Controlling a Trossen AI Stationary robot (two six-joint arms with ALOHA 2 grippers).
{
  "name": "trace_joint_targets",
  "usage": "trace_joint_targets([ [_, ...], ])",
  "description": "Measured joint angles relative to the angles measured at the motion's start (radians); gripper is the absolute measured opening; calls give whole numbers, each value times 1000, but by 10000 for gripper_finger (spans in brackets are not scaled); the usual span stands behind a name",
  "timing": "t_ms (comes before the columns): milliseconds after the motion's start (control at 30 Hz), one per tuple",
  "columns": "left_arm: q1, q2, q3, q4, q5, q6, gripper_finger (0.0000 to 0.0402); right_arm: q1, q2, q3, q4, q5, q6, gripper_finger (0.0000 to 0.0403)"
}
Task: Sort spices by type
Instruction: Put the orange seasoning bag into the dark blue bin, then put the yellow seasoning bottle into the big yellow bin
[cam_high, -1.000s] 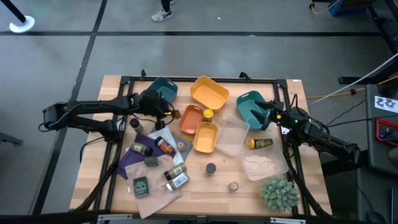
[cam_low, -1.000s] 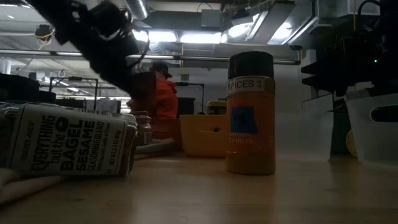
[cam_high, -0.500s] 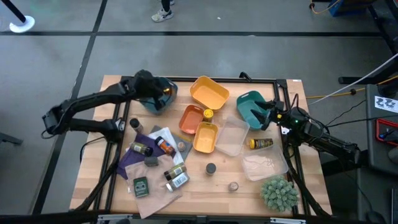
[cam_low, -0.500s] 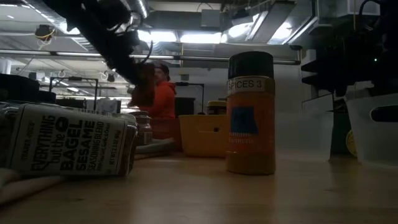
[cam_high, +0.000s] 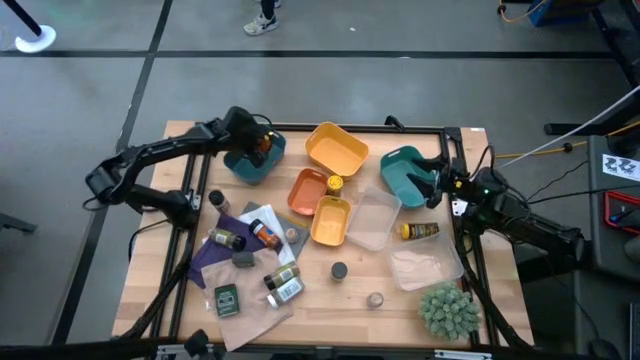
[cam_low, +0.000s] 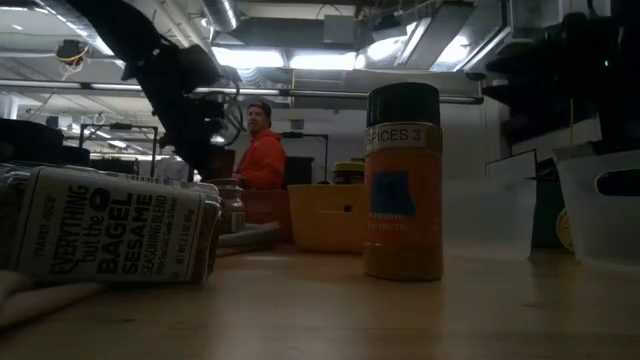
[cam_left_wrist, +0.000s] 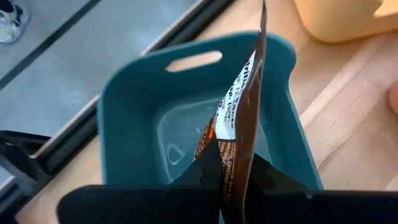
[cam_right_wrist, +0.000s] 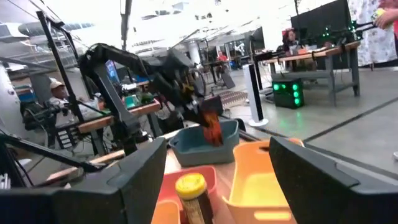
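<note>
left end effector (cam_high: 260, 143) holds a spice packet (cam_high: 262, 145) over the teal tray (cam_high: 256, 160) at the far left of the bench (cam_high: 330, 295).
high view: the left arm reaches across to the teal tray, its end effector pinching an orange-brown packet above the tray's hollow; the right end effector (cam_high: 432, 186) waits spread beside a second teal tray (cam_high: 402, 172), with other spices (cam_high: 252, 262) scattered on the near left of the bench. low view: a yellow jar with a dark lid (cam_low: 403, 182) stands upright mid-bench, a sesame seasoning jar (cam_low: 120, 236) lies on its side near the camera, and a person in an orange top (cam_low: 263, 150) stands beyond. left wrist view: the flat packet (cam_left_wrist: 239, 124) hangs edge-on, clamped between pressed fingers, above the empty teal tray (cam_left_wrist: 130, 106). right wrist view: its own fingers (cam_right_wrist: 134, 180) stand wide apart; a yellow-lidded jar (cam_right_wrist: 190, 190) sits between them farther off.
</note>
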Motion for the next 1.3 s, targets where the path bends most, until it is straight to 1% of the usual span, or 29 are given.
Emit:
trace_joint_targets([
  [100, 0, 33, 0, 18, 0, 3, 37, 0, 86, 34, -5, -5, -4, 285],
  [233, 0, 46, 0, 29, 1, -21, 90, 0, 234, 101, 3, -14, -28, 285],
  [367, 0, 30, 5, 35, 2, -19, 143, 0, 410, 185, -3, -29, -71, 285],
  [500, -1, 2, 36, 33, 3, -13, 174, 0, 598, 295, 0, -85, -126, 285],
  [600, -2, -29, 60, 29, 4, -29, 183, 0, 738, 380, -3, -146, -159, 285],
  [767, -3, -95, 79, -3, 4, -36, 186, 3, 943, 510, -3, -258, -239, 285],
  [833, -3, -123, 79, -20, 13, -36, 186, 20, 1015, 553, -4, -271, -281, 285],
  [967, -4, -174, 79, -78, 30, -37, 186, 77, 1136, 620, -4, -263, -410, 285],
  [1067, -6, -207, 79, -115, 34, -42, 186, 125, 1209, 657, -8, -201, -498, 285],
  [1167, -14, -227, 79, -141, 34, -56, 186, 163, 1267, 691, -9, -124, -526, 285],
  [1300, -37, -236, 79, -153, 34, -59, 186, 183, 1331, 724, -24, -107, -529, 285],
])
